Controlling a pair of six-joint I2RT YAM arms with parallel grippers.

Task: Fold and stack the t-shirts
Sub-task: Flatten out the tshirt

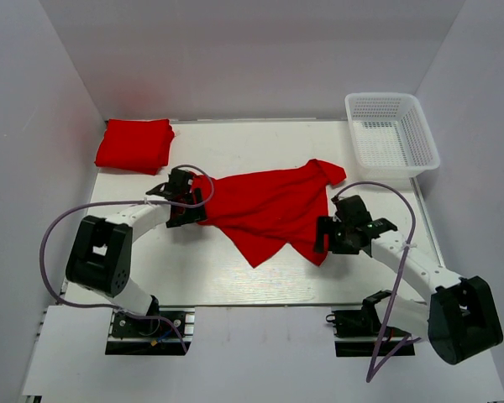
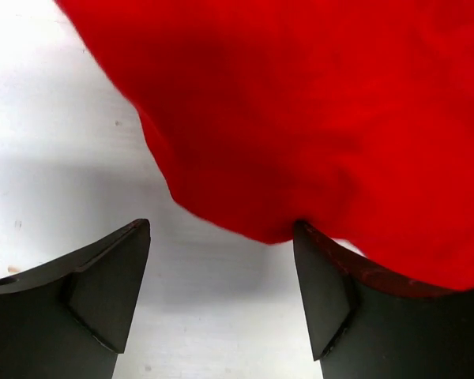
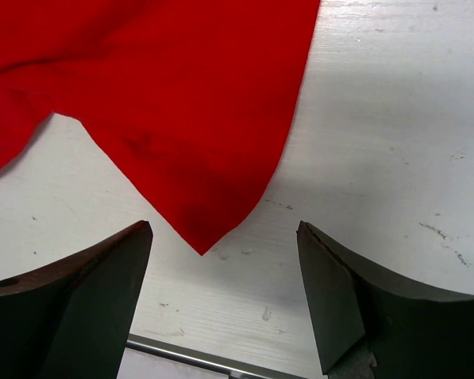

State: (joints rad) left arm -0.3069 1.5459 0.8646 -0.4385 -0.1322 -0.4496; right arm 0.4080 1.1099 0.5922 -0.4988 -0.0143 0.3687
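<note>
- Top external view: this is the only view that shows the whole layout. A white table point(image 1: 235, 277) is enclosed by pale walls point(image 1: 235, 50) on the left, far and right sides.
- A folded t-shirt point(image 1: 134, 145) lies in the far left corner, close to the left gripper.
- A spread t-shirt point(image 1: 265, 206) lies rumpled at the table's centre, between the two arms, with one sleeve pointing toward the far right.
- The left gripper point(image 1: 187, 201) is at this shirt's left edge. The right gripper point(image 1: 329, 235) is at its near right corner. The jaw state is hard to read from this height.
- A white mesh basket point(image 1: 416, 155) stands in the far right corner. Only its white mesh floor and walls show inside. It is apart from the spread shirt.
- A purple cable point(image 1: 55, 231) loops beside each arm.
- Left wrist view: the jaws are released and stand wide apart. Red cloth fills the upper frame, and its curved edge dips between the two fingertips. The tip of the right-hand finger point(image 2: 340, 308) is over the cloth. The left-hand finger point(image 2: 95, 292) stands on bare table.
- Right wrist view: the jaws are released and wide. A pointed corner of the spread t-shirt lies flat between the fingers point(image 3: 87, 300), touching neither.
- This view also shows scuff marks on the painted surface and a metal strip point(image 3: 182, 354) along the table's edge.
</note>
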